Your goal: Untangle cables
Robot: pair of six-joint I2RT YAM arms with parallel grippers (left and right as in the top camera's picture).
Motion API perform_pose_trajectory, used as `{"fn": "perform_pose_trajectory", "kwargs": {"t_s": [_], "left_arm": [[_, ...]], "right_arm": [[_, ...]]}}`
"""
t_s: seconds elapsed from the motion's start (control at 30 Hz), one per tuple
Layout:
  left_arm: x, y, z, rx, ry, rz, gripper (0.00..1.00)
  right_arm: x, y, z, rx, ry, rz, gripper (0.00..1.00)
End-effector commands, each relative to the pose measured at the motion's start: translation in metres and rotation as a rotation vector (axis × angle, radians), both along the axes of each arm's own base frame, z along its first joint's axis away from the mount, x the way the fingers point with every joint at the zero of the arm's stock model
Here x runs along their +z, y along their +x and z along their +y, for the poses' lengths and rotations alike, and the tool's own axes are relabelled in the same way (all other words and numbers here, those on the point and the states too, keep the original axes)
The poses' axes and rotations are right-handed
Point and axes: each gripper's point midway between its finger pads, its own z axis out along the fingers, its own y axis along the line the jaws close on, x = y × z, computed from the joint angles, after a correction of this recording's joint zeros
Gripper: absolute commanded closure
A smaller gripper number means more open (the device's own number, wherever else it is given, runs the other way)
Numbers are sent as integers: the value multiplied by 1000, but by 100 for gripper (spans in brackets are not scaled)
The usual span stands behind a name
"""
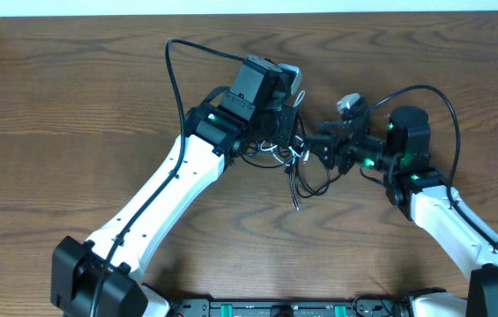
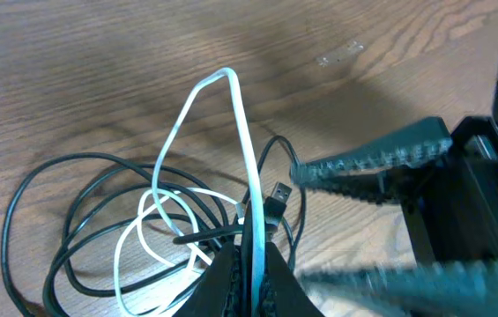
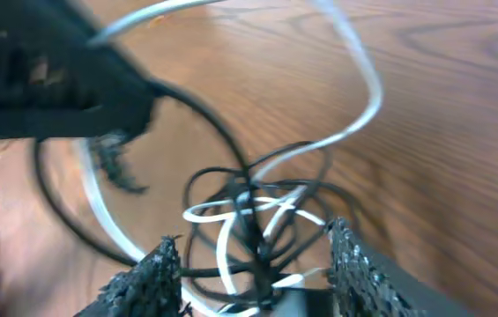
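White cord [image 2: 240,123] in left tool [image 2: 250,264], black cord [image 2: 81,158] loose on table [image 2: 99,53].

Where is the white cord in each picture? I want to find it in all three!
Overhead: the white cord is a small pale bit near the picture's centre.
Left wrist: the white cord stands as a tall loop in the middle, rising from the shut left gripper.
Right wrist: the white cord curves from the top down into the tangle.
Shared landmark: the black cord looped with it.
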Motion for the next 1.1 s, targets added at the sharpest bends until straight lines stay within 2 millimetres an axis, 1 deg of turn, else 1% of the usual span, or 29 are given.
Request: {"fn": "perform_pose_trajectory", "kwargs": {"t_s": [0.0,0.17,0.3,0.43,0.57,0.63,0.7,0.8,0.9,1.0,1.07], "left_arm": [[0,1,2,16,2,-1,92],[2,-6,-6,-29,-41,26,92],[7,-19,-18,-97,-108,70,92],[9,-23,-22,-119,-129,82,92],[12,-27,-26,-144,-155,95,92],[12,-27,-26,-144,-154,95,92],[12,-27,-26,-144,-155,95,92],[12,-26,-26,-144,-156,90,92],[12,-24,-25,-132,-146,81,92],[4,-8,-9,-42,-57,29,92],[3,-2,-4,-10,-33,13,92]], "right_arm": [[7,-13,8,115,-26,-100,46],[3,-10,6,96,-56,-110,50],[1,-7,4,76,-69,-108,56],[-1,-5,2,60,-83,-111,60],[-5,-3,2,50,-95,-104,62],[-7,-2,4,43,-106,-104,66],[-8,-3,8,49,-117,-111,73],[-9,-4,8,52,-123,-116,79],[-9,-4,8,52,-122,-116,82],[-11,-5,8,53,-125,-104,81],[-13,-4,6,41,-136,-95,80]]}}
